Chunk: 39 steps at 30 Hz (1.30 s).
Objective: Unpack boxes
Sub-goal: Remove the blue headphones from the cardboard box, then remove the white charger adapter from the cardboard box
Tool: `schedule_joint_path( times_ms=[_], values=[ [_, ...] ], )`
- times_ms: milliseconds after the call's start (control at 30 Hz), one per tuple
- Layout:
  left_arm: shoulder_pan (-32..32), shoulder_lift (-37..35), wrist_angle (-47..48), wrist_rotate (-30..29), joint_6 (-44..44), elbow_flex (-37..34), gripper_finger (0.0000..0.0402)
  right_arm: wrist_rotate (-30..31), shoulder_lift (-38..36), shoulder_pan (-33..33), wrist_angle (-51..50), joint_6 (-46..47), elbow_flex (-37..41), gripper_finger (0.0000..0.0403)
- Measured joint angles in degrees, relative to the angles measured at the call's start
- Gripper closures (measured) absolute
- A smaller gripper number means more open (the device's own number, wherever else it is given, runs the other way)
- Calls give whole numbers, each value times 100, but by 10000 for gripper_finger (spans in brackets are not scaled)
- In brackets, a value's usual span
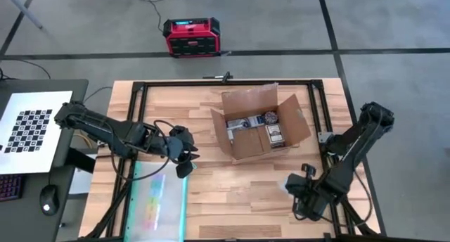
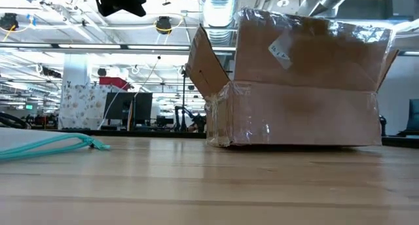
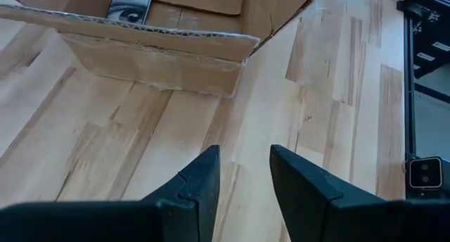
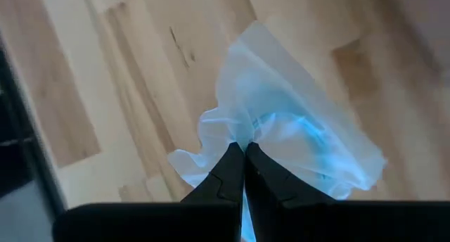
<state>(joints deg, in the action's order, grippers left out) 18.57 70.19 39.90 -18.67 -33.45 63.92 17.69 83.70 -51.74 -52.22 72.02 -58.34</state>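
The brown cardboard box (image 1: 260,126) stands on its base at the table's middle right. Its flaps are spread open, and small packs lie inside. In the low view, shiny tape shows on the box (image 2: 301,101). My left gripper (image 3: 244,157) hovers open over bare wood to the left of the box (image 3: 155,52), nothing between its fingers; from above it shows as left gripper (image 1: 184,156). My right gripper (image 1: 295,189), near the table's near right corner, is shut on a crumpled piece of pale-blue see-through plastic film (image 4: 295,129). My right gripper (image 4: 244,149) pinches a bunched-up part of the film (image 4: 242,133) between its two fingertips. The fingers come steeply from above. The film fans out crumpled beyond the fingertips over the wood. I cannot tell whether it touches the table.
A clear teal-edged pouch (image 1: 158,200) lies flat at the near left, its edge (image 2: 59,143) low on the wood. A black frame rail (image 1: 316,108) runs round the table. A red and black case (image 1: 191,36) sits on the floor beyond the far edge.
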Motion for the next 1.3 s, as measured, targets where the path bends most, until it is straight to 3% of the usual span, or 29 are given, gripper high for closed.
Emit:
schedule_joint_path(
  times_ms=[100, 200, 400, 533, 700, 833, 1033, 1167, 1300],
  values=[
    [0, 0, 0, 2, 1, 0, 293, -106, 2, 28, 647, 409, 615, 402],
    [0, 0, 3, 2, 0, 0, 293, -411, 2, 112, 691, 1066, 988, 392],
    [0, -2, 17, 5, 105, 0, 293, -839, -2, 131, 754, 1311, 1081, 313],
    [-5, -2, 15, 6, 278, 0, 293, -1395, -207, 285, 715, 737, 796, 251],
    [-98, -2, 17, 33, 452, -2, 293, -1877, -1001, 653, 730, -260, -43, 198],
    [-330, -2, 10, 374, 772, -2, 293, -1330, -1723, 1438, 786, -1392, -760, 181],
    [-919, -2, 172, 799, 1558, -2, 293, -309, -2259, 3165, 1339, -3964, -1245, 182],
    [-1395, -2, 291, 800, 2255, -2, 293, -100, -2031, 4433, 1783, -5236, -1242, 186],
    [-1878, -2, 282, 807, 2728, -2, 293, -114, -1455, 5456, 1723, -5793, -1236, 188]
  ],
)
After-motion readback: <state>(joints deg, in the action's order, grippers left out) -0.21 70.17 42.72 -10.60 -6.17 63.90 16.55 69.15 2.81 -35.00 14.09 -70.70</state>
